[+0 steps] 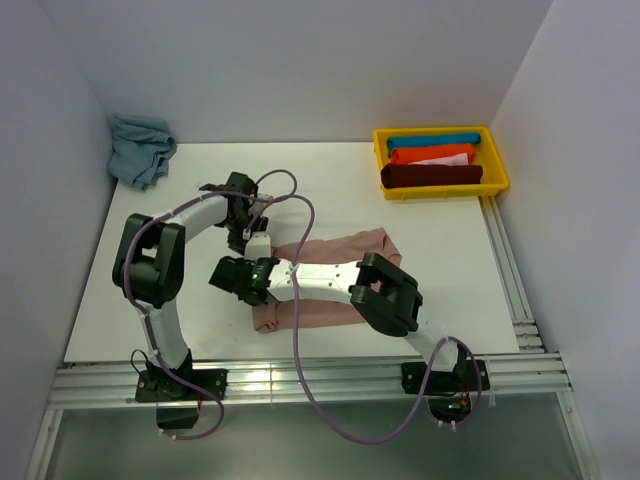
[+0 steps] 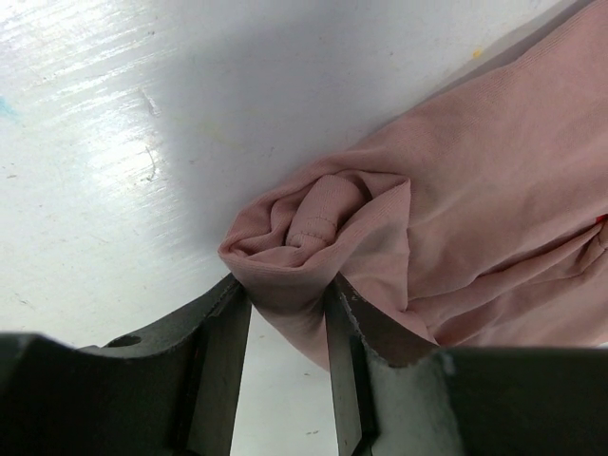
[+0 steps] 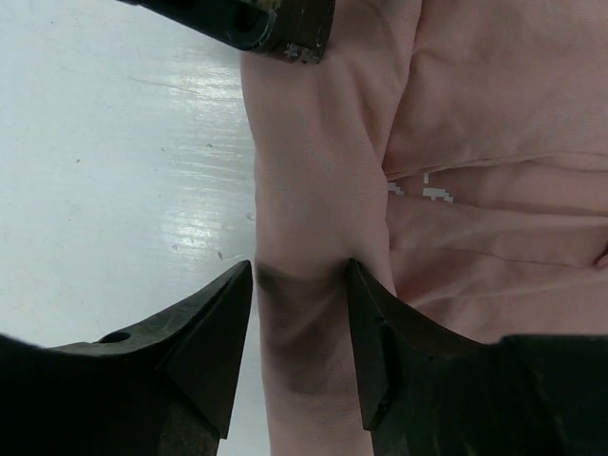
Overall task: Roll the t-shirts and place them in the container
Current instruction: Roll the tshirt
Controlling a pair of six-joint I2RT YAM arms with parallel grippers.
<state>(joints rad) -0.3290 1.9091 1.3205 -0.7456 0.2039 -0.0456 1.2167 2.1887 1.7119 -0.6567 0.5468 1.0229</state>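
Left claw [image 2: 285,294] pinches pink t-shirt [image 2: 475,190], yellow bin [image 1: 440,193] well apart.

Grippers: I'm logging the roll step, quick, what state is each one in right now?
Left gripper: closed on the pink t-shirt, at its rolled end.
Right gripper: astride the shirt's folded edge; clamped or loose cannot be told.

Two arms [image 1: 320,280] crowd the middle of the white table [image 1: 330,180]: the left gripper [image 1: 252,243] clamped on the rolled end of the pink t-shirt [image 1: 350,243], the right gripper [image 1: 250,285] just beside it, its arm lying across the cloth and barring the near right. A crumpled teal cloth [image 1: 140,148] fills the far-left corner, a yellow bin [image 1: 445,193] the far-right. Between them the far strip of table lies open; walls [image 1: 60,150] close in left, back and right.
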